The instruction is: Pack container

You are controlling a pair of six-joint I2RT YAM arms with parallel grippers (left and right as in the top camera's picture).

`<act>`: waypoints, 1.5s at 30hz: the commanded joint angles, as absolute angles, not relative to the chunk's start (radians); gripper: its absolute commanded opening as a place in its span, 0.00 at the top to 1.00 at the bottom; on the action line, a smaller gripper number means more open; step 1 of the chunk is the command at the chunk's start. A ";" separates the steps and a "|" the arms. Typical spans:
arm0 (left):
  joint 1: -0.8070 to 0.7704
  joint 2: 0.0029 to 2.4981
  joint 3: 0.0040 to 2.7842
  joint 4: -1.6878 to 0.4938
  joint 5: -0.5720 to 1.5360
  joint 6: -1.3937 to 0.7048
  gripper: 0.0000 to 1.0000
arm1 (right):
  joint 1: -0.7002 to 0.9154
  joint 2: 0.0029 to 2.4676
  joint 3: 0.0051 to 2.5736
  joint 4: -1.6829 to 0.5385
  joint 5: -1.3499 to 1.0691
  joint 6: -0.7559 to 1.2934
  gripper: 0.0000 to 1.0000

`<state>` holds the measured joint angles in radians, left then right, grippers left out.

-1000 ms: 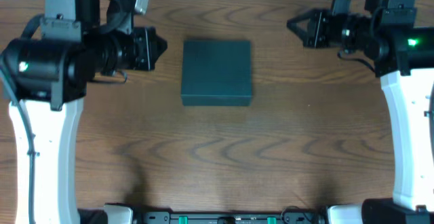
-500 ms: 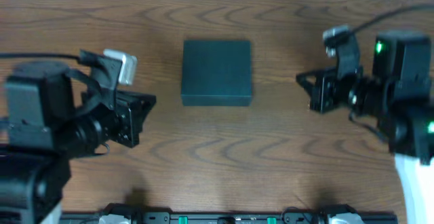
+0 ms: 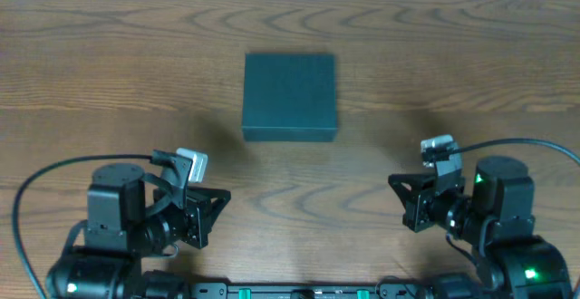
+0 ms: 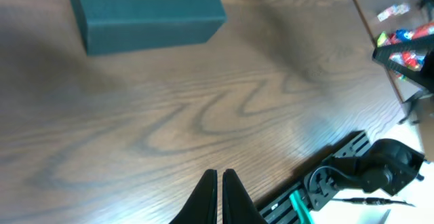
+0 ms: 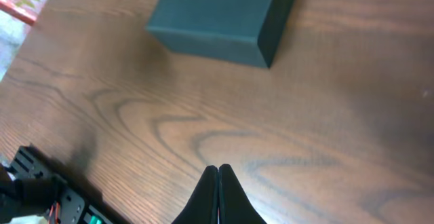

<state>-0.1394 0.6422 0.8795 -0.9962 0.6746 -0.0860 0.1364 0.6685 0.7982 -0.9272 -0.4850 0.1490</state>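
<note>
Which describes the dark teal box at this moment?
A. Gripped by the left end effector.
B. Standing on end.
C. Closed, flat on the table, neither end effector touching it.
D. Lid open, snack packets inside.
C: the dark teal box sits closed on the wooden table, and the left end effector and right end effector are both apart from it, empty.

Overhead looks straight down; both low wrist views share container (image 4: pixel 146 10).

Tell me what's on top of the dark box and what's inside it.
Nothing rests on the container: its flat top is bare in all three views. It is closed, so the inside is covered and cannot be seen.
</note>
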 commanded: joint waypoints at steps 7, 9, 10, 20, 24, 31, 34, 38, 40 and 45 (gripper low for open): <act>-0.141 0.613 0.828 -0.982 0.705 -0.166 0.28 | 0.144 0.654 0.770 -0.923 -0.489 0.207 0.01; -0.141 0.613 0.828 -0.983 0.706 -0.173 0.05 | 0.144 0.654 0.770 -0.925 -0.490 0.221 0.01; -0.141 0.613 0.828 -0.987 0.708 -0.174 0.05 | 0.144 0.654 0.770 -0.932 -0.491 0.242 0.01; -0.141 0.613 0.828 -0.999 0.548 -0.177 0.05 | 0.144 0.654 0.770 -0.939 -0.474 0.250 0.01; -0.141 0.613 0.828 -0.999 0.499 -0.177 0.05 | 0.144 0.654 0.770 -0.939 -0.474 0.250 0.01; -0.141 0.609 0.828 -1.000 0.406 -0.176 0.05 | 0.144 0.654 0.770 -0.939 -0.474 0.250 0.01; -0.141 0.599 0.827 -0.997 0.212 -0.176 0.05 | 0.144 0.654 0.770 -0.939 -0.474 0.250 0.01; -0.141 0.540 0.809 -0.966 0.026 -0.176 0.05 | 0.144 0.654 0.770 -0.939 -0.474 0.250 0.01; -0.132 0.461 0.753 -0.902 -0.060 -0.171 0.05 | 0.144 0.654 0.770 -0.939 -0.474 0.250 0.01; -0.081 0.308 0.551 -0.748 -0.097 -0.149 0.05 | 0.144 0.654 0.770 -0.939 -0.474 0.250 0.01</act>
<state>-0.1055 0.3561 0.6300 -0.7731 -0.0292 -0.1673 0.1364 0.6590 0.7712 -0.9379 -0.4763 0.2386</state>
